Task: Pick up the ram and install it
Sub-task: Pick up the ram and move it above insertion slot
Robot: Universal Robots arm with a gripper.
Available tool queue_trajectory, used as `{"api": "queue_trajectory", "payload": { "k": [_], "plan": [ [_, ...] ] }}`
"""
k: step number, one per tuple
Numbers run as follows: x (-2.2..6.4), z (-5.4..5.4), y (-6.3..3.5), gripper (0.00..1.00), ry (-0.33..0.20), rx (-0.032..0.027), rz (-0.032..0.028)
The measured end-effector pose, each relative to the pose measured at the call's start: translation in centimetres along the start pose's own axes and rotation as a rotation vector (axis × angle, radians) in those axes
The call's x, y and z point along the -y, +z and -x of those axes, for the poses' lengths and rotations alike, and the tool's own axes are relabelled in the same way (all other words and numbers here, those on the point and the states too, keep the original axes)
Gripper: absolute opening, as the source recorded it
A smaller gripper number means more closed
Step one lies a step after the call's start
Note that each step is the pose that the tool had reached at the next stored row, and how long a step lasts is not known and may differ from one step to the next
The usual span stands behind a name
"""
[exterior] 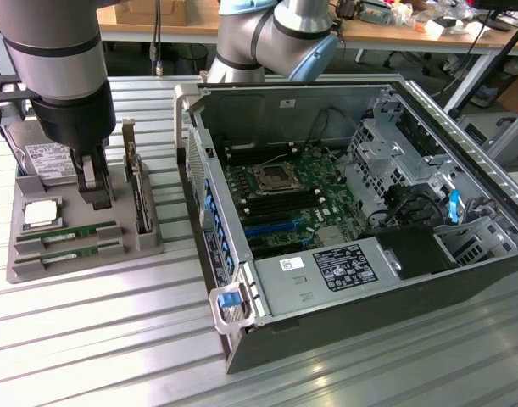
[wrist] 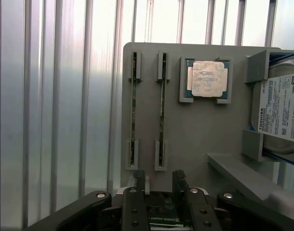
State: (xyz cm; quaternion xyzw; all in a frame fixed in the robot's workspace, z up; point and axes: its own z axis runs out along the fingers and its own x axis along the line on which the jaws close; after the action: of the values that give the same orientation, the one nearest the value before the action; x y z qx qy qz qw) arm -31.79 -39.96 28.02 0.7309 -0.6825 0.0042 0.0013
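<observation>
Counter of ribbed metal (exterior: pixel 114 339) fills the foreground. On it, toward the exterior view's right, lies an open computer case (exterior: pixel 462 280). The case has a blue latch (exterior: pixel 229 303) at its nearest corner and a silver power supply (exterior: pixel 326 275) behind that. Deeper in is the green motherboard (exterior: pixel 297 199), whose processor socket (exterior: pixel 271 178) has long dark memory slots (exterior: pixel 271 203) beside it. Toward the exterior view's left, near the case but not touching it, sits a grey tray (exterior: pixel 38 270). Along the tray's near edge, 2 thin green memory sticks lie parallel, each on its edge in a pair of slots: the nearer ram stick (exterior: pixel 68 248) and the farther ram stick (exterior: pixel 68 231). Just beyond them rests a loose processor chip (exterior: pixel 40 214). An expansion card (exterior: pixel 140 191) stands upright on the tray's case side. Past the chip, the pincer (exterior: pixel 96 197) hangs low over bare tray, between the expansion card and a silver hard drive (exterior: pixel 47 161). In the wrist view its 2 fingers (wrist: pixel 139 180) stand apart with nothing between them, and both sticks lie untouched ahead of them. The grey robot arm (exterior: pixel 59 59) rises above the tray. Wooden desks (exterior: pixel 411 30) with clutter cross the far background.
</observation>
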Motion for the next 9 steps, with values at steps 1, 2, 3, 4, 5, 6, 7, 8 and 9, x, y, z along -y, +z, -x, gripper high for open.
{"api": "queue_trajectory", "payload": {
  "k": [1,2,3,4,5,6,7,8,9],
  "plan": [
    [0.00,0.00,0.03,0.36,0.000,0.0000,0.0000],
    [0.00,0.00,0.06,0.36,0.000,0.0000,0.0000],
    [0.00,0.00,0.08,0.36,0.000,0.0000,0.0000],
    [0.00,0.00,0.10,0.36,0.000,0.0000,0.0000],
    [0.00,0.00,0.12,0.36,0.000,0.0000,0.0000],
    [0.00,0.00,0.14,0.36,0.000,0.0000,0.0000],
    [0.00,0.00,0.16,0.36,0.000,0.0000,0.0000],
    [0.00,0.00,0.17,0.36,0.000,0.0000,0.0001],
    [0.00,0.00,0.21,0.36,0.000,0.0000,0.0000]
  ]
}}
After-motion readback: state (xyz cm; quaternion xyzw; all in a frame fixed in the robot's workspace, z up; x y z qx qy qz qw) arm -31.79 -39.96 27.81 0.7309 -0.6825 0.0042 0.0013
